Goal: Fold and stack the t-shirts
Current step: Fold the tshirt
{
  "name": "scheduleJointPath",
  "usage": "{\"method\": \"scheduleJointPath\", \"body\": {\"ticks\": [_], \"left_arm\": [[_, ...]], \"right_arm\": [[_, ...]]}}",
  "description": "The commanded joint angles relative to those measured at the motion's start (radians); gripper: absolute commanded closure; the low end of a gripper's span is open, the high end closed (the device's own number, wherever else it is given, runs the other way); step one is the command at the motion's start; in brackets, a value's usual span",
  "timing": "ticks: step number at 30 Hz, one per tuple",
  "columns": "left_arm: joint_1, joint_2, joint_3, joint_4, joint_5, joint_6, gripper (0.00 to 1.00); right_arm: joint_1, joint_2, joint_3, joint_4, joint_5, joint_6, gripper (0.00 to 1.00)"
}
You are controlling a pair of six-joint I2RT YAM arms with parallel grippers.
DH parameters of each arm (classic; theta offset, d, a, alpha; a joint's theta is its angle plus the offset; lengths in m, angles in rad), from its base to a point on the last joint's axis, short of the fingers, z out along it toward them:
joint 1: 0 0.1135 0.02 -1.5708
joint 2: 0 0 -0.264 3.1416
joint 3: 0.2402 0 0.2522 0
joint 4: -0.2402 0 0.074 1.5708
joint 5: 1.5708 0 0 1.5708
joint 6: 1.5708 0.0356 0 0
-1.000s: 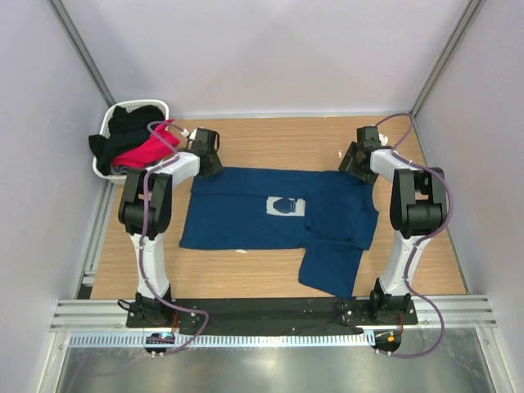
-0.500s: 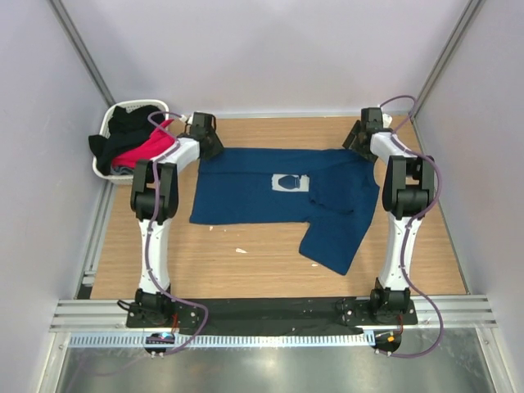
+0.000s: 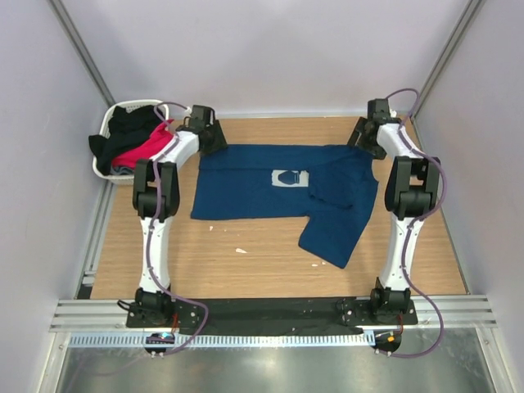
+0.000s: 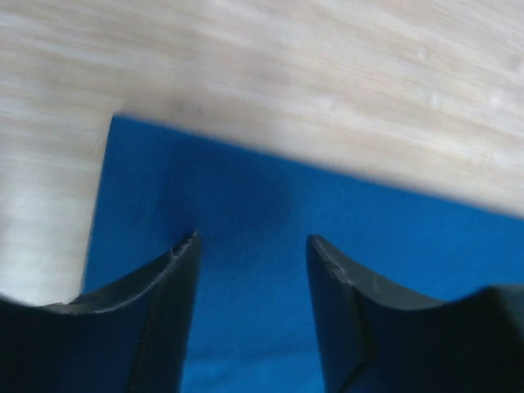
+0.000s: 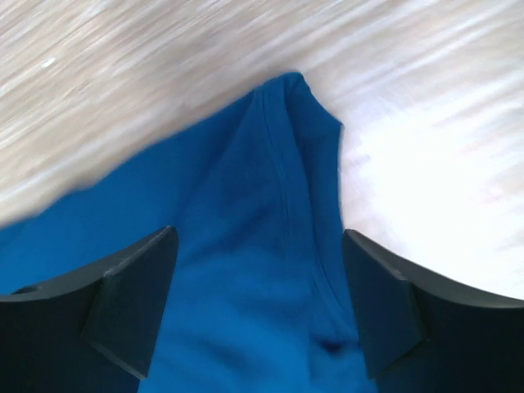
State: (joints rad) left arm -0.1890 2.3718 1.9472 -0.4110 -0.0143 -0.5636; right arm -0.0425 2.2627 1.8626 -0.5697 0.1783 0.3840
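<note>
The white basket [image 3: 139,105], heaped with a pink t-shirt [image 3: 144,151] and a black t-shirt [image 3: 124,123], stands just beside my left gripper [image 3: 210,136] and blocks that far-left corner. My right gripper [image 3: 366,139] has the side wall [image 3: 483,164] near it. Both sets of jaws stand apart over the navy t-shirt [image 3: 270,196]. The bare table [image 3: 246,274] lies open from the shirt's near hem to the near edge, with only a few small white scraps [image 3: 241,250] on it. A thin wood strip runs free behind the shirt.
</note>
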Motion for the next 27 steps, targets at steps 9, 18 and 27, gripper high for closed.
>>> {"method": "scheduleJointPath", "body": {"ticks": [9,18,27], "left_arm": [[0.008,-0.607,-0.298,-0.111,0.085,0.081,0.06],[0.008,-1.104,-0.971,-0.072,-0.058,-0.303,0.12],[0.010,-1.249,-1.275,0.009,-0.174,-0.483,0.29]], "right_arm": [[-0.008,-0.635,-0.328,-0.131,-0.056,0.022,0.00],[-0.008,-1.052,-0.943,-0.062,-0.165,0.197,0.00],[-0.008,-1.267,-1.223,-0.055,-0.218,0.308,0.08]]}}
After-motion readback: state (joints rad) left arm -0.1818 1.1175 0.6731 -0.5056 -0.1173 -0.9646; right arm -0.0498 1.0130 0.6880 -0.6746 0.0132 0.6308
